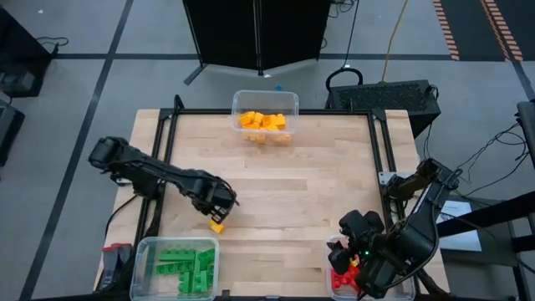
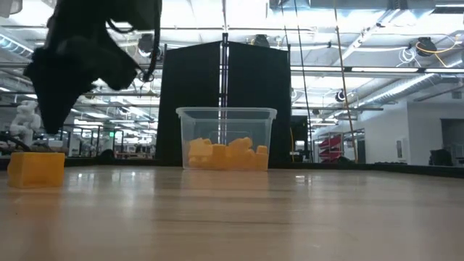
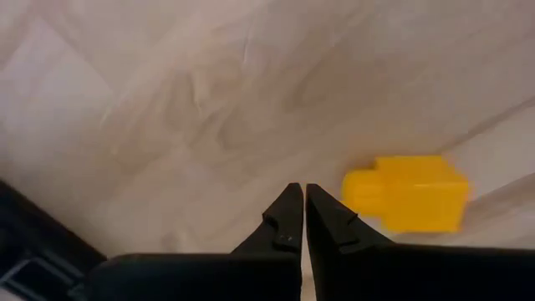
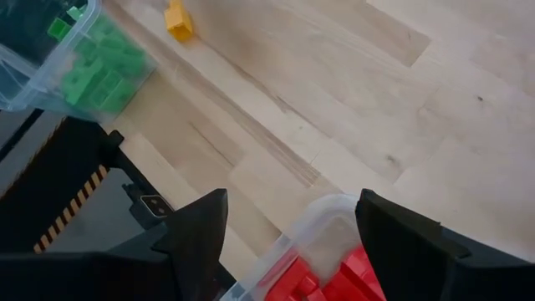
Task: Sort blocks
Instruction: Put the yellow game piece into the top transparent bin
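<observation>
A single yellow block (image 1: 217,226) lies on the wooden table near its left side; it also shows in the low view (image 2: 36,169) and the left wrist view (image 3: 407,192). My left gripper (image 3: 304,209) hangs just above and beside it, pointing down, fingers shut with nothing between them. More yellow-orange blocks (image 1: 264,123) fill a clear bin at the far edge. Green blocks (image 1: 188,266) lie in a clear bin at the near left, and red blocks (image 4: 334,280) in a bin at the near right. My right gripper (image 4: 292,205) stands open above the red bin, holding nothing.
The far bin (image 1: 290,102) stands at the middle of the far edge, the green bin (image 1: 142,272) at the near left corner, and the red bin's rim (image 4: 322,219) below my right gripper. Bare wood (image 1: 292,192) lies between them. A black frame borders the table.
</observation>
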